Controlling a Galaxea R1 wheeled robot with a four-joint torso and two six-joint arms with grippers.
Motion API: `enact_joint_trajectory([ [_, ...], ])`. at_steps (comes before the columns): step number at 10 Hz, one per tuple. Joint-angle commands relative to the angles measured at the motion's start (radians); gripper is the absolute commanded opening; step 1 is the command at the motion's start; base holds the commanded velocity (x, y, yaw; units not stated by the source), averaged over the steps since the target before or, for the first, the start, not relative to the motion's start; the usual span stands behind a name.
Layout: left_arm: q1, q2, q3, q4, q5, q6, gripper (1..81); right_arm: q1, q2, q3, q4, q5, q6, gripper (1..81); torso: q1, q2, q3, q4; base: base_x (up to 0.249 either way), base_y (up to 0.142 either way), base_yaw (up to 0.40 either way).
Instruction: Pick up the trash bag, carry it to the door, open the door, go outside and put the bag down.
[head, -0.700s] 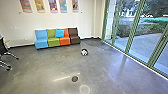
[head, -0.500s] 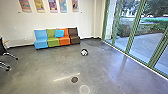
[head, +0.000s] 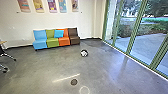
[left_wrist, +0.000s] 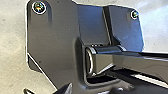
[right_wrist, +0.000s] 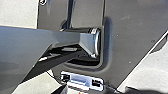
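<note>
head view: green-framed glass panels (head: 136, 28) along the right, paving (head: 145, 43) outside; which is the door, cannot tell. black-and-white ball (head: 84, 53) on bare floor (head: 100, 67), in front of the four-colour seat row (head: 52, 42). grip state, left and right: cannot tell.

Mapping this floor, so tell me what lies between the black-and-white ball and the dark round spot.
In the head view, one end of a thin pale streak crosses the grey floor between the ball and the dark spot.
</note>
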Motion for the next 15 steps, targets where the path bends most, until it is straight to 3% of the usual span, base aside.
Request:
enact_joint_trajectory([
  [1,-0.035,0.001,0.006,-0.002,0.061,0.004,81.1,0.014,0.01,0.015,0.01,-0.063,0.003,81.1,0.0,0.0,0.0,0.0,0.158,0.0,0.0],
  [15,-0.032,0.001,0.006,0.0,0.066,0.004,81.1,0.023,0.02,-0.003,0.008,-0.074,0.005,81.1,0.0,0.0,0.0,0.0,0.158,0.0,0.0],
])
